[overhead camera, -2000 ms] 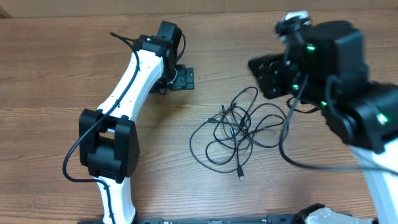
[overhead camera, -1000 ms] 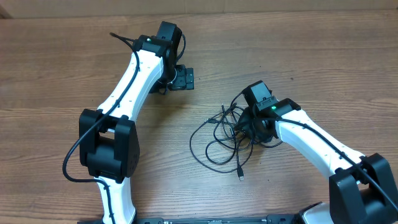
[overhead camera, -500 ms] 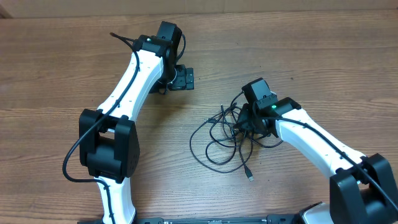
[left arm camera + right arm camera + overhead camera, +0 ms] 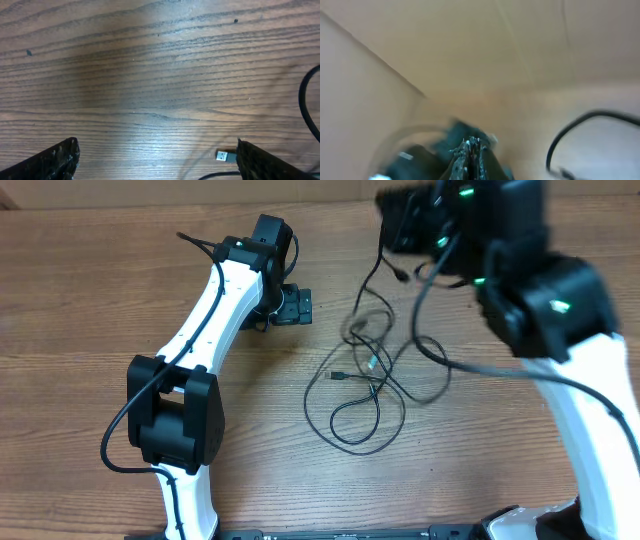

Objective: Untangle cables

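Note:
The cables (image 4: 352,395), thin black cords, lie partly looped on the wooden table, and several strands rise toward the top of the overhead view. My right gripper (image 4: 400,225) is lifted high and close to the camera, shut on those raised strands. In the blurred right wrist view the jaws (image 4: 470,150) are pressed together and a black cable (image 4: 570,132) curves at the right. My left gripper (image 4: 298,307) rests low over the table left of the cables, open and holding nothing. Its fingers (image 4: 60,160) stand wide apart, and a small silvery plug (image 4: 225,156) lies just inside the right finger.
The wooden table (image 4: 80,300) fills the overhead view. My left arm (image 4: 215,300) stretches from the front edge to the middle back. My raised right arm (image 4: 545,290) hides the table's back right part. A cardboard wall shows behind the right gripper.
My right gripper closed on the tangle and rose from the table toward the camera. It drew several strands up and back and stretched the pile. The left arm stayed still.

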Controlling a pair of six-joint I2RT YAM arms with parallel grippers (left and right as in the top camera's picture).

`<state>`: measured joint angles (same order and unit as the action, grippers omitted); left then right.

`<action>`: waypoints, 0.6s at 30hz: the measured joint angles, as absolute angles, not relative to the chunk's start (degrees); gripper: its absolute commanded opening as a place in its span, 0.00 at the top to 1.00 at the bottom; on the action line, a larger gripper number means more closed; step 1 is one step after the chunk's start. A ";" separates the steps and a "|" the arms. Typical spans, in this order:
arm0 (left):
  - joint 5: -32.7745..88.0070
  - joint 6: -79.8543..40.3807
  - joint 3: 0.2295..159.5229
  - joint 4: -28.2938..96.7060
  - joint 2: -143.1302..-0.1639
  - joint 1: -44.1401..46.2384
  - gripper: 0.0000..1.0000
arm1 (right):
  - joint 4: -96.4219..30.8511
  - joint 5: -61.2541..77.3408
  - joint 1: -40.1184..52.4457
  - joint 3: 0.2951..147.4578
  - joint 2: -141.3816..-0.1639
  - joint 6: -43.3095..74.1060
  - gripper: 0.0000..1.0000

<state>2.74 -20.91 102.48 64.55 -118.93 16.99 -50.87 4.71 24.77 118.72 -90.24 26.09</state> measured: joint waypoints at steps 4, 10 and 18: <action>2.72 -20.91 102.48 64.53 -118.93 16.99 0.00 | -47.11 4.43 24.77 125.91 -89.25 25.41 0.96; 2.72 -20.91 102.48 64.55 -118.93 16.99 0.00 | -39.86 4.01 24.77 126.65 -89.10 25.28 0.96; 2.72 -20.91 102.48 64.53 -118.93 16.99 0.00 | -27.77 4.01 24.77 126.65 -89.23 27.94 0.96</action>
